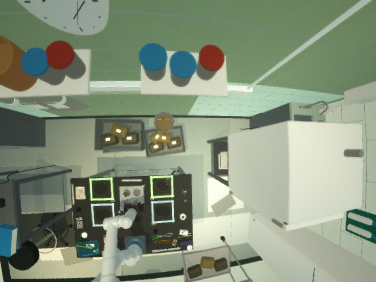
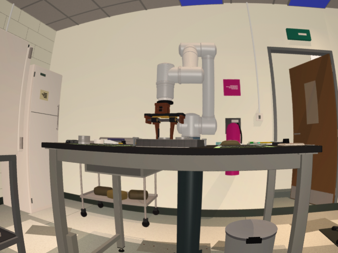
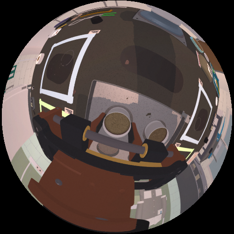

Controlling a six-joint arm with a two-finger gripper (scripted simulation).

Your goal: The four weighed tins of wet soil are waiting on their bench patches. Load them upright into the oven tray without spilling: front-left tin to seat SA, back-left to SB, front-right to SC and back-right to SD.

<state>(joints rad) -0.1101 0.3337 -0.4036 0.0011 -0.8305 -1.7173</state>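
A tin [image 3: 108, 148] in the grey oven tray [image 3: 136, 111] is partly hidden behind the gripper's cross bar. A tin of brown soil [image 3: 116, 124] stands upright in the tray, and my gripper [image 3: 115, 129] is closed on it from above. Another soil tin [image 3: 157, 134] stands upright in the tray just beside it, apart from it. From the second side camera the gripper [image 2: 164, 136] reaches down behind the tray wall [image 2: 169, 142], so the tins are hidden there. The outlined bench patches [image 3: 61, 67] [image 3: 200, 118] on either side of the tray hold only dark marks.
The tray wall surrounds the fingers. A grey tin-like cylinder [image 2: 84, 139] stands at the bench's left end. Pens and small items [image 2: 262, 142] lie at the right end. The arm's base [image 2: 195, 128] stands behind the tray. A bin [image 2: 251, 235] stands on the floor.
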